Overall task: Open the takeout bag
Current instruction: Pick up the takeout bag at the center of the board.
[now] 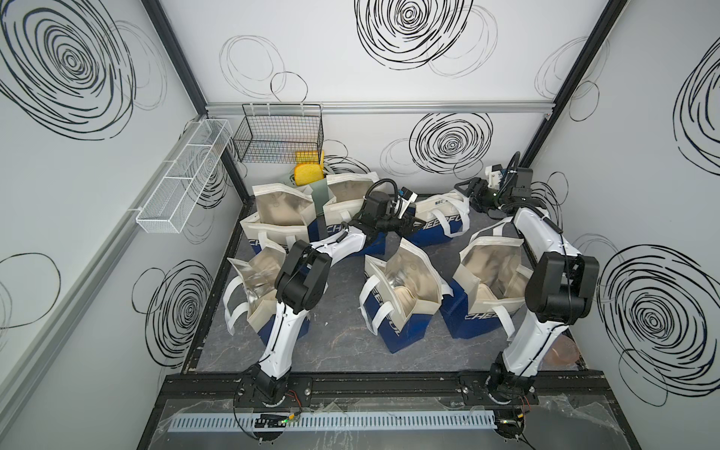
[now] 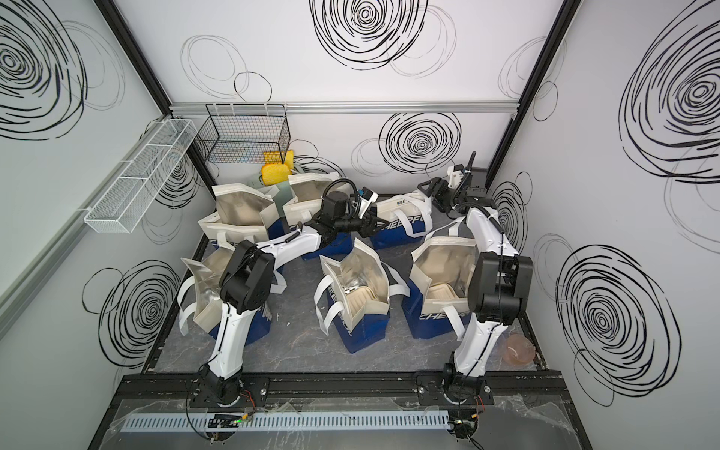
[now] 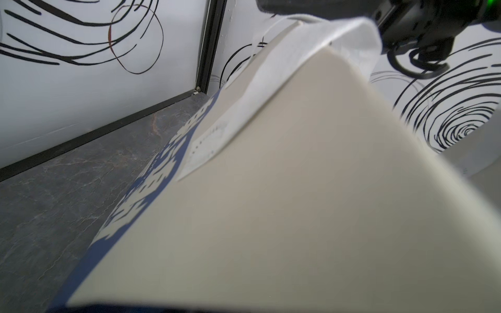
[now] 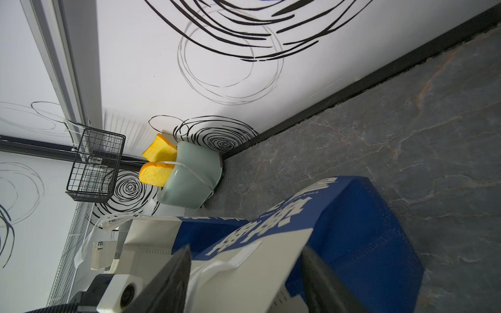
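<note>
- In both top views: takeout bag at 1 o'clock on the dark, marble-veined worktop. Cream top folded shut over blue cloth, with the white lettering partly cut off by the left gripper.
- Left gripper at the bag's 8 o'clock side, black against blue; jaws too small and dark to make out, so released or clenched cannot be told.
- Right gripper at the bag's 2 o'clock corner, tips merging with a white handle.
- Three open bags from 8 o'clock round to 11, plus one at the centre and one at 3 o'clock. Crinkled silver foil inside, soft cream rims; the 8 o'clock one half hidden under the left arm's elbow.
- Pinkish translucent bowl at 4 o'clock, partly covered by the right arm.
- Left wrist view: almost filled by the takeout bag's matte cream cloth, blurred from closeness. Flat woven strap stitched on, rising toward the right gripper's black bulk, cut off at the frame edge. Own jaws out of frame.
- Right wrist view: jaws released, two dark fingers spread wide over the bag's cream flap and a slack strap. Lettering too skewed to read.
- Beyond the bag, by the wall: rounded sage-green toaster holding two spongy yellow bread slices; black wire basket nearby.
</note>
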Robot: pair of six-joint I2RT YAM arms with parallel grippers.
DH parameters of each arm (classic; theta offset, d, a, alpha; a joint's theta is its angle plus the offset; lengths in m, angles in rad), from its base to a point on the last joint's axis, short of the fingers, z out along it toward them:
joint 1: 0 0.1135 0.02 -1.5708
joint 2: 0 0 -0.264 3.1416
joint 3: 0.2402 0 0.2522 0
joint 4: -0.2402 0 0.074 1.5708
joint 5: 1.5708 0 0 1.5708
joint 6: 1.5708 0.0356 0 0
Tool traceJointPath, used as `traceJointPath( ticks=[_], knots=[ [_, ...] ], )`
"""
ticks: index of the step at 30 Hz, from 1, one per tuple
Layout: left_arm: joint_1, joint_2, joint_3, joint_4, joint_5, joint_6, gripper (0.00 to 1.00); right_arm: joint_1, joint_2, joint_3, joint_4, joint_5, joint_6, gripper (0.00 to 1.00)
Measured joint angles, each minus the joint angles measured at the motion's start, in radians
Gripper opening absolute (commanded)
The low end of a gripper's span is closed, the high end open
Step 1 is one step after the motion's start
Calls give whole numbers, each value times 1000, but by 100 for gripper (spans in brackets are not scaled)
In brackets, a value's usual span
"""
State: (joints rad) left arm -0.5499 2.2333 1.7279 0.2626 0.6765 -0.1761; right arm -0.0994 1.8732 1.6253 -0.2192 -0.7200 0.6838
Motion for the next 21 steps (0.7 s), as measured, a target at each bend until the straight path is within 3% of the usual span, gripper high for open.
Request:
traceJointPath(
  ticks=[5,11,16,21],
  knots=[
    [0,0,0,8,-1,-1,29,0,1,0,-6,0,0,67],
    [-1,0,0,21,0,-16,0,0,0,0,-7,0,-7,68],
    [-7,0,16,6,0,-22,0,3,0,28,-44,38,-51,70],
    [-11,-11,35,-30,-8,-23,0,25,-5,106,-105,154,-138,72]
  ],
)
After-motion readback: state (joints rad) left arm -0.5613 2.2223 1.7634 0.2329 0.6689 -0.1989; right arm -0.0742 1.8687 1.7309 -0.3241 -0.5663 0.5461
